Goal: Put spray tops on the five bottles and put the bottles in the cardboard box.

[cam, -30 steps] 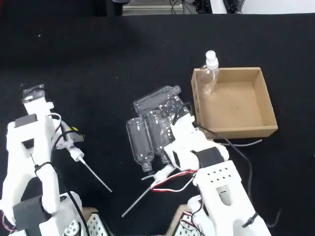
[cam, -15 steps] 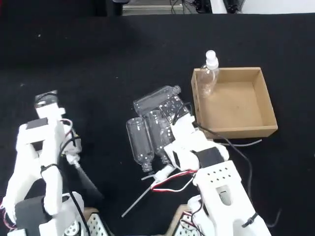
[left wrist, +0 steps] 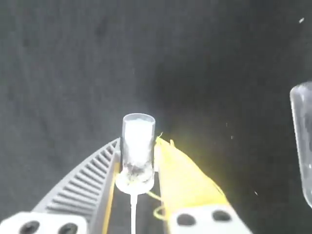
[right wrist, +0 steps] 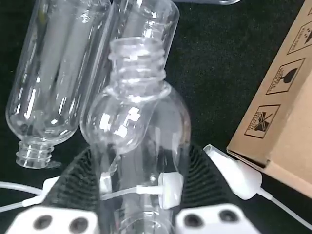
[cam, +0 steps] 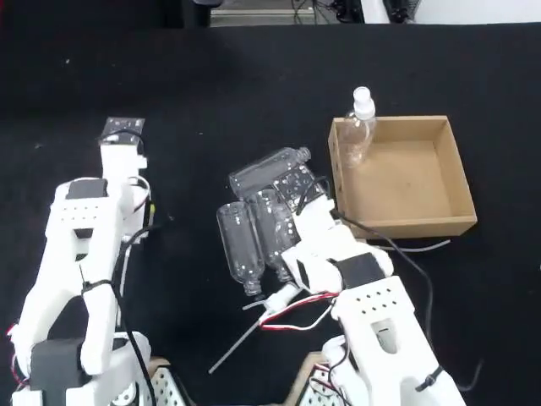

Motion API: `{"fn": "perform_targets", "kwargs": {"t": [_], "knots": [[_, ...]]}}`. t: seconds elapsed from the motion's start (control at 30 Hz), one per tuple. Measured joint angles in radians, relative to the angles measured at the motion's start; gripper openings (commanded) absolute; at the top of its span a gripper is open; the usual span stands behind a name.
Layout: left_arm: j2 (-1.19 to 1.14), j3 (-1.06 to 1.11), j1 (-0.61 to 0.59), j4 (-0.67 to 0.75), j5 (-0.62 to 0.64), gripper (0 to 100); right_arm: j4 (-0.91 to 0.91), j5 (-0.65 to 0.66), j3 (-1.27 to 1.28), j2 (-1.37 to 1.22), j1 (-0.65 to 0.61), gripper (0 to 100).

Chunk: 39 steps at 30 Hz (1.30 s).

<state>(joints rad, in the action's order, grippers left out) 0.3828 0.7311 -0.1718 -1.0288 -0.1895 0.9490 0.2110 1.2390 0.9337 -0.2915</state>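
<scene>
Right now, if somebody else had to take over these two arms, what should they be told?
Left gripper: shut on a spray top, away from the bottles.
Right gripper: shut on an uncapped bottle beside the cardboard box.
Done: one capped bottle stands in a corner of the box.
Left: cap the held bottle and the lying bottles, then box them. A loose spray top lies by the box.

capped bottle (cam: 358, 127) upright in box (cam: 406, 227) (clear bottles (cam: 239, 241) lie beside).
</scene>
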Motion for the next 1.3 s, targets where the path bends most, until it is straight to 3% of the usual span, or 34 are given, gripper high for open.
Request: {"fn": "perform_targets", "kwargs": {"t": [0.3,0.43,0.63,0.93,1.2,1.3], "knots": [[-0.203,0.0,-0.063,0.101,-0.11,25,0.0,0.0,0.0,0.0,0.0,1.1],[-0.282,-0.038,-0.094,0.098,-0.161,25,0.0,0.0,0.0,0.0,0.0,1.1],[-0.35,-0.163,-0.097,-0.046,-0.235,25,0.0,0.0,0.0,0.0,0.0,1.1],[-0.457,-0.206,-0.1,-0.132,-0.431,25,0.0,0.0,0.0,0.0,0.0,1.1],[-0.489,-0.241,-0.1,-0.14,-0.448,25,0.0,0.0,0.0,0.0,0.0,1.1],[-0.489,-0.253,-0.1,-0.14,-0.448,16,0.0,0.0,0.0,0.0,0.0,1.1]]}}
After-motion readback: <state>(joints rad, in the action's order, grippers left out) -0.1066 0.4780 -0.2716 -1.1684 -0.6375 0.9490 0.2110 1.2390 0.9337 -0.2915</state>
